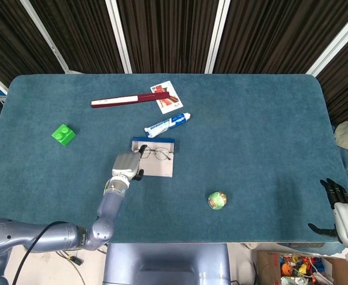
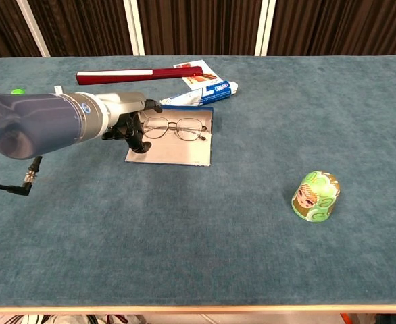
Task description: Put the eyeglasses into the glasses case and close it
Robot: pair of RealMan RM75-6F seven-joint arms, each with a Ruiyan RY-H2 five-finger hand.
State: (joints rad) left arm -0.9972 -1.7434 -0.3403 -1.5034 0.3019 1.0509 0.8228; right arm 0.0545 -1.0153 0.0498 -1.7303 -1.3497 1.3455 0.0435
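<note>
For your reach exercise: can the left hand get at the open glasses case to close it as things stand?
Probably yes: the left hand sits at the glasses case's left edge, the eyeglasses lie inside, and nothing stands between them.

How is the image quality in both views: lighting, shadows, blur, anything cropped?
Head view: even, soft lighting, no glare; the eyeglasses read thin but sharp, and the right hand is cut by the lower right corner. Chest view: sharp on the glasses case, a faint shadow under the left hand; the near forearm looms large and runs off the left edge.

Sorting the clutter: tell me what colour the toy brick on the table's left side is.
Bright green; the toy brick shows best in the head view.
</note>
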